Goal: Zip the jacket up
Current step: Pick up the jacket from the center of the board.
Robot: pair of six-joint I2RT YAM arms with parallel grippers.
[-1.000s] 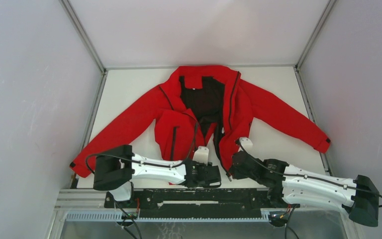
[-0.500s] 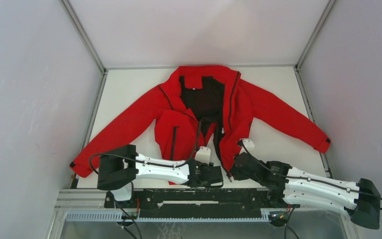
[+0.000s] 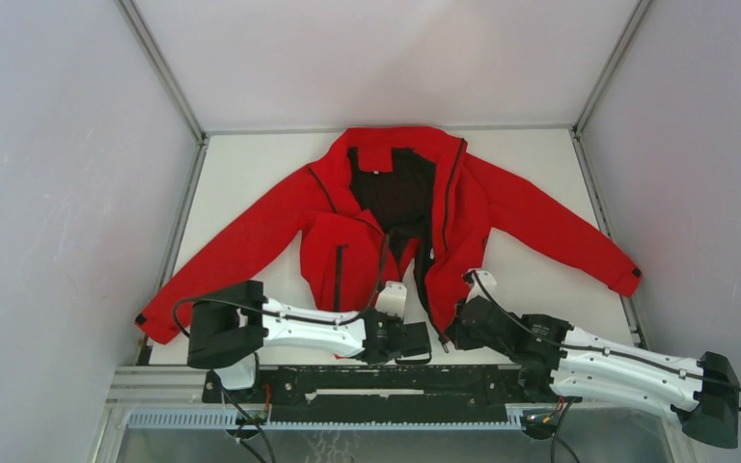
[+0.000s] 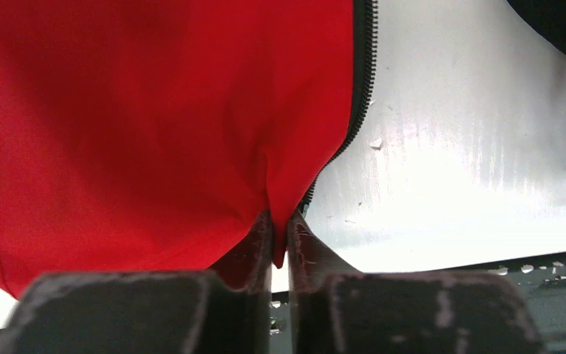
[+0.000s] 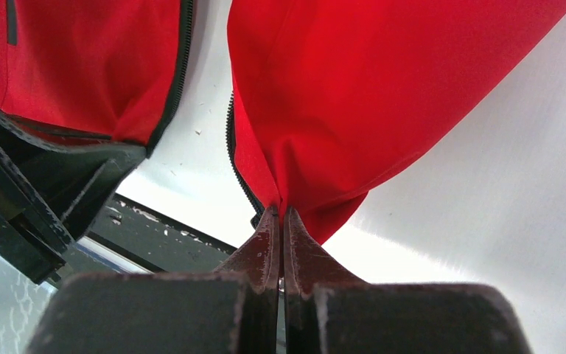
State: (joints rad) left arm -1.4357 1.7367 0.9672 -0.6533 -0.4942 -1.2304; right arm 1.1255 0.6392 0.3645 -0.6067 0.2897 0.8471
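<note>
A bright red jacket [image 3: 396,222] lies flat on a white table [image 3: 540,280]. Its collar is at the far end and its hem is at the near edge, close to the two robot arms. The sleeves [image 3: 232,256] spread out and down to either side. The front hangs open, showing the black lining [image 3: 400,198] in a narrow wedge between the two panels. The panel on the left arm's side is bunched and folded over on itself.

The left claw [image 4: 280,221] sits at the bottom corner of that panel. Its fingers [image 4: 254,247] are pressed nearly together, pinching a small fold of red cloth. The dark zipper [image 4: 365,74] edge runs up just beside the pinch.

The right claw [image 5: 280,214] is at the bottom corner of the other panel. Its fingers are pressed tight together, and the red hem is nipped at their tips, right next to that panel's zipper teeth.

In the overhead view the two claws are near each other at the hem. A strip of bare table lies between the two zipper edges.
</note>
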